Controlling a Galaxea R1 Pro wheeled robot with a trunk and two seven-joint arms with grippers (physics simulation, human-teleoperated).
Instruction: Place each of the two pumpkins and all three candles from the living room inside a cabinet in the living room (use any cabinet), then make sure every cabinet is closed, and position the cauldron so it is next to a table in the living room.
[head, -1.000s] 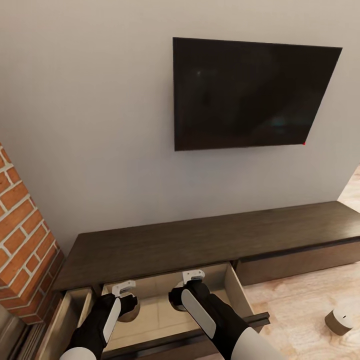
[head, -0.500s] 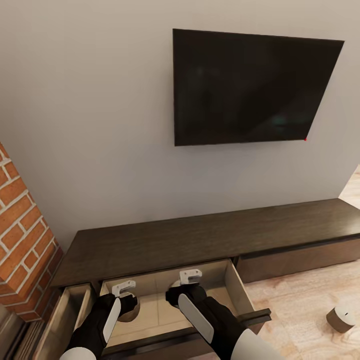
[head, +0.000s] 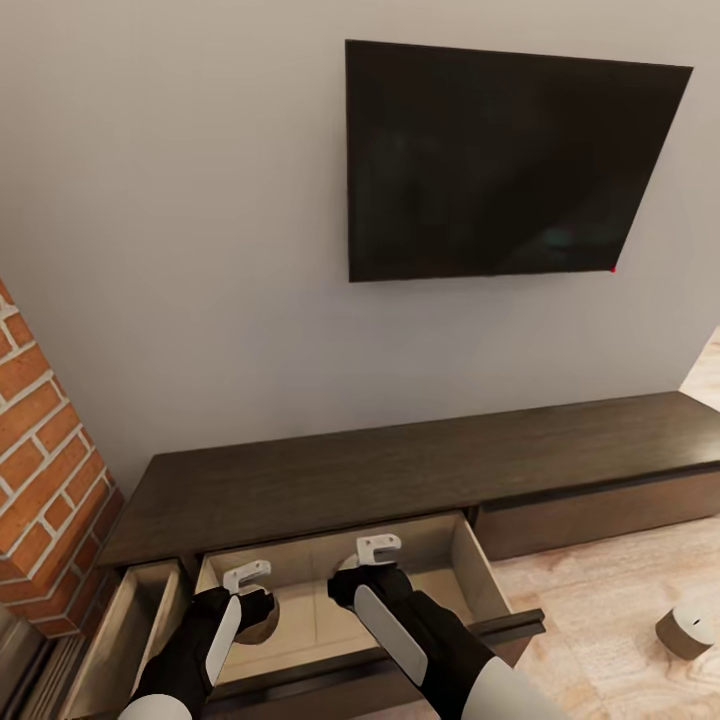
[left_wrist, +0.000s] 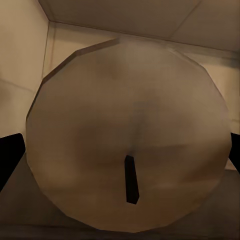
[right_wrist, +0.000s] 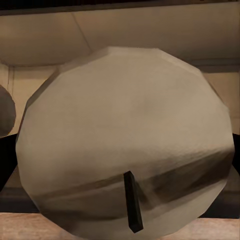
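Left gripper (head: 252, 600) and right gripper (head: 352, 590) each grip a candle (left_wrist: 127, 135) (right_wrist: 125, 145) inside the cabinet's (head: 400, 470) open drawer (head: 480, 575).

Floor candle (head: 688, 630) near edge

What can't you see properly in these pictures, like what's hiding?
- Left gripper fingertips: head view, sunk into the open drawer; in the left wrist view the candle covers them.
- Right gripper fingertips: right wrist view, covered by its candle.
- Drawer floor: head view, hidden under both arms.
- Third candle on the floor: head view, small, beside the picture's edge.
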